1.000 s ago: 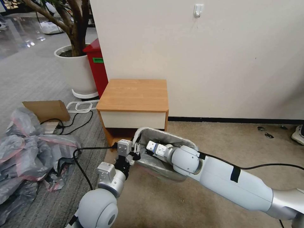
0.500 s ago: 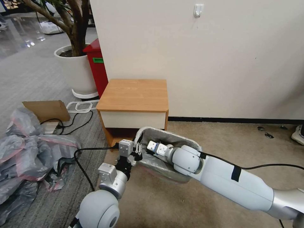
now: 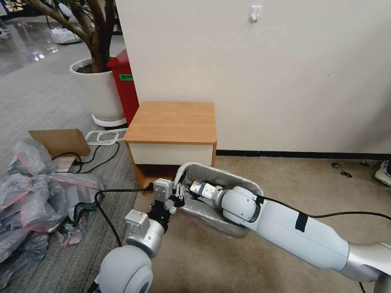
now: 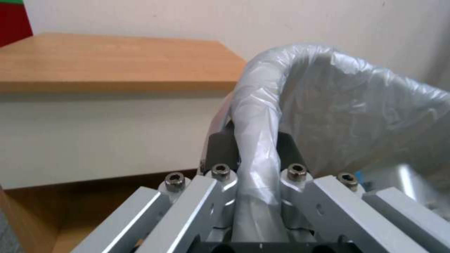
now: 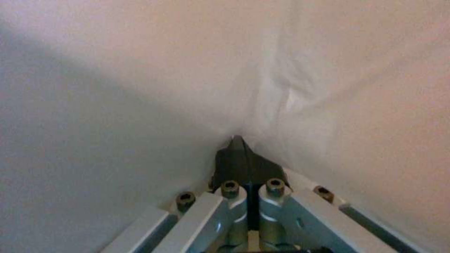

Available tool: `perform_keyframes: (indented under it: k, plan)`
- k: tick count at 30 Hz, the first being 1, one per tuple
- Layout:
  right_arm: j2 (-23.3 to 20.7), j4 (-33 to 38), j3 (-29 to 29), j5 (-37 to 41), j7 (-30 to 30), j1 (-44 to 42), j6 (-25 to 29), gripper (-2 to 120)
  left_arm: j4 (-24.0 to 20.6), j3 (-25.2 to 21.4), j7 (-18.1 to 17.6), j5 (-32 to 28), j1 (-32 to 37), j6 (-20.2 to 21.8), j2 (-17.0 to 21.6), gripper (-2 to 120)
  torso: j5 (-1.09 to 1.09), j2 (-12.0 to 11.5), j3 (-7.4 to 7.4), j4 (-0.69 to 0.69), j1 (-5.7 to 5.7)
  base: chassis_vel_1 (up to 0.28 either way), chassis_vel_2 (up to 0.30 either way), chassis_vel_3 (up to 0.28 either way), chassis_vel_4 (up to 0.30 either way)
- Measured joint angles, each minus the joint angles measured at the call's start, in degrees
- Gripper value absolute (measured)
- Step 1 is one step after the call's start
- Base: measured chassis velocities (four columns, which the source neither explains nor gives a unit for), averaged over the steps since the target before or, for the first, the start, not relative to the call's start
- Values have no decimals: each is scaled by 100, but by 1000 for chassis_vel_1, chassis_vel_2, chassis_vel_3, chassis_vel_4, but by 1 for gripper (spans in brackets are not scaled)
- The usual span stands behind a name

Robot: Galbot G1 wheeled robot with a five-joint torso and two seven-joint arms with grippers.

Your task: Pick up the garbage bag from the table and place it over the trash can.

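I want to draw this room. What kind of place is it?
Probably an indoor office or lab corner: carpet floor, a small bedside table against a white wall, a big potted tree, and cables on the floor.

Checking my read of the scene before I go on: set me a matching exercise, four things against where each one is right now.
Things:
1. left gripper
2. right gripper
3. garbage bag
4. table

Places or states:
a. against the wall, top bare, behind the trash can
b. pulled over the trash can's rim and lining it
c. shut, pushed against the lining inside the can
d. clamped on the bag-covered rim at the can's left end

Pairs: 1-d, 2-c, 3-b, 4-a
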Motion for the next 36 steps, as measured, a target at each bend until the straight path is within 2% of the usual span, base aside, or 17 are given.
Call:
perform_keyframes:
  k: [12,30,36]
  plan:
    - [-117,262,18,354,22,22,5,0,324,-32,-45,2,-86,9,-98,6,-1,0,0,0,0,0,0,0,0]
    - [-447,795,161,698,98,-226,11,0,770,-68,-447,-270,-132,130,-242,6,0,0,0,0,0,0,0,0,0]
    - [-679,1164,564,1090,268,-640,20,0,1105,-96,-658,-886,-155,123,-402,6,1,0,0,0,0,0,0,0,0]
